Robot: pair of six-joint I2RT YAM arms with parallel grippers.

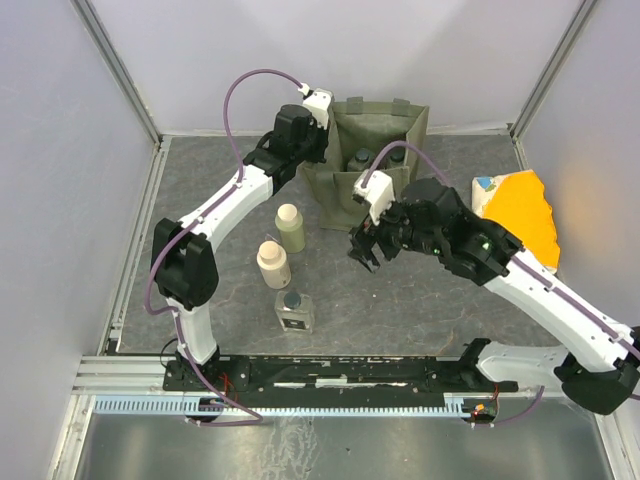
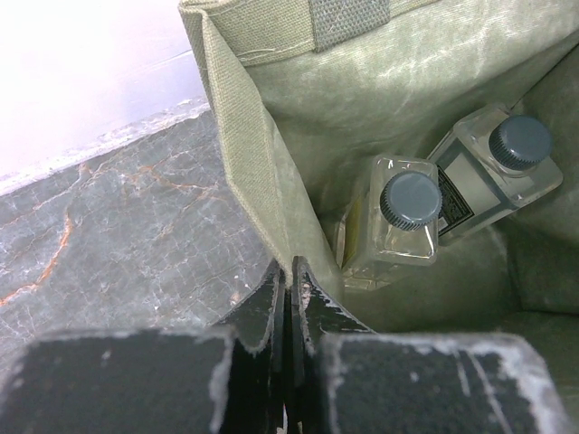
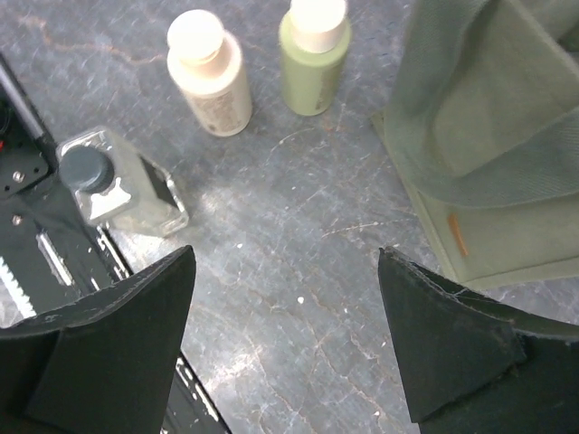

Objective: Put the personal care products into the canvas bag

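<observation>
Olive-green canvas tote bag point(image 1: 330, 195) has its side rim pinched by your left gripper point(image 2: 289, 271), the jaws pressed together on the fabric. If that pinch slips, or you pull the arm, I think the soft wall may fold over the mouth, or the bag may tip. Your right gripper point(image 3: 287, 262) hovers in front of the bag, jaws wide and holding nothing. When it brings a bottle, it could hit the front rim or the left arm.

Inside the bag are two clear square bottles with dark caps point(image 2: 409, 203), just beside each other, caps upward. In front of the bag, on the grey surface point(image 1: 420, 290), wait the olive-green bottle with pale cap point(image 1: 291, 230), the cream bottle with pale cap point(image 1: 273, 265) and a third clear square bottle point(image 1: 294, 310), farthest from the bag. This last one looks smooth, so a crooked grip may twist it.
</observation>
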